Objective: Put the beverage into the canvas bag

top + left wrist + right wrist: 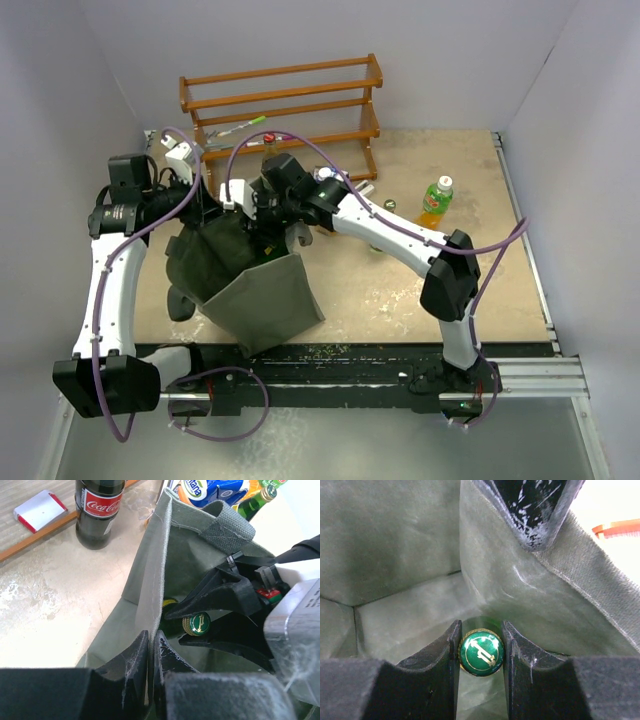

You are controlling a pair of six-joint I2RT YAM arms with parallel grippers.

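The canvas bag (250,285) is a dark grey-green tote at the table's near left, mouth open. My left gripper (151,645) is shut on the bag's rim (155,570) and holds it up. My right gripper (481,652) reaches down inside the bag and is shut on the cap of a green glass bottle (481,653), the beverage. The bottle's green and gold cap also shows in the left wrist view (196,624) between the right gripper's fingers. In the top view the right gripper (268,215) sits over the bag's mouth; a bit of the bottle shows there.
A wooden rack (285,100) stands at the back. An orange drink bottle (435,202) stands at the right. A Coca-Cola bottle (98,510) and a red-edged white box (39,510) lie beyond the bag. Other packages (220,491) sit behind the bag.
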